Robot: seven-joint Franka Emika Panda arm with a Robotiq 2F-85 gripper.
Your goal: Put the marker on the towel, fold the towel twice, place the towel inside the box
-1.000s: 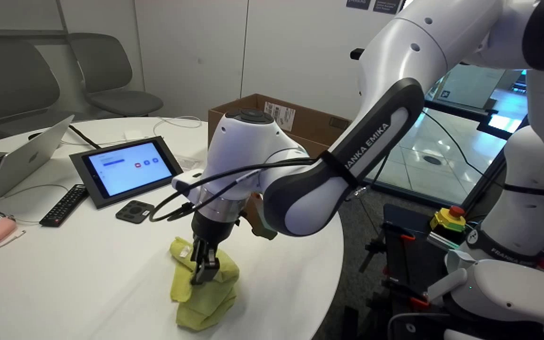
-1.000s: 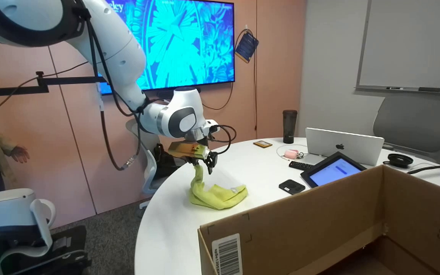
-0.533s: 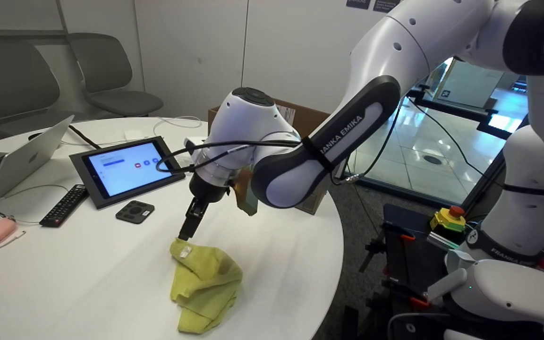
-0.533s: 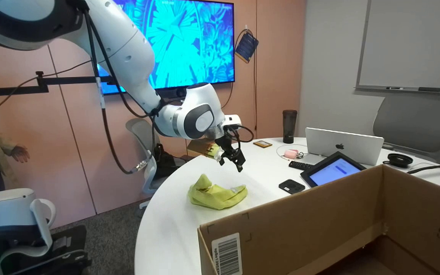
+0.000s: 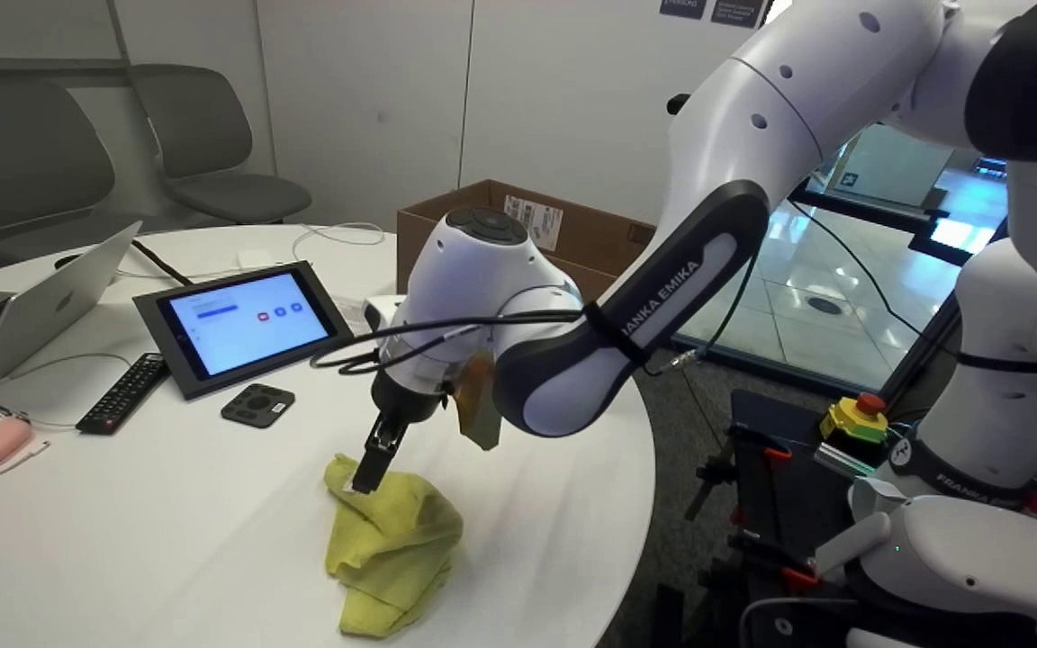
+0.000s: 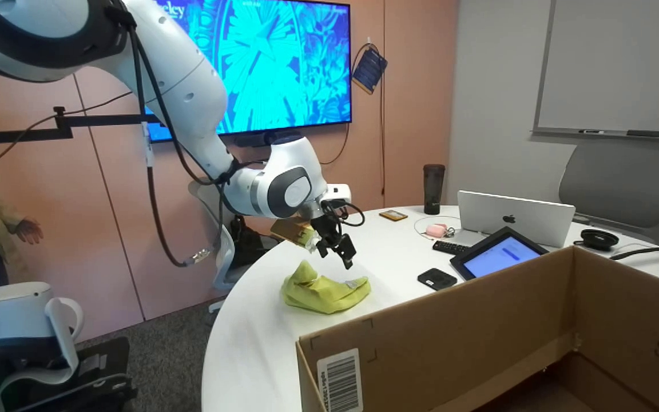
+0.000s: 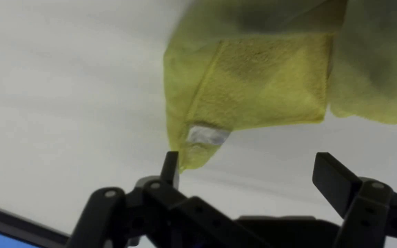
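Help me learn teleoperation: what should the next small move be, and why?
In an exterior view the tool hangs above the towel, and in the wrist view the towel's tagged corner lies near one open finger, so I'd probably shift sideways to centre that corner between both.

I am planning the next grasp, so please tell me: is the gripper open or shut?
The gripper is open: the wrist view shows a wide gap between its fingers, and the towel lies ungripped.

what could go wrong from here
The open gripper may miss: in the wrist view the corner of the towel appears beside one finger, not centred. Pinching only one layer might undo its loose folds. Carried too low, the towel could snag on the upright side of the box.
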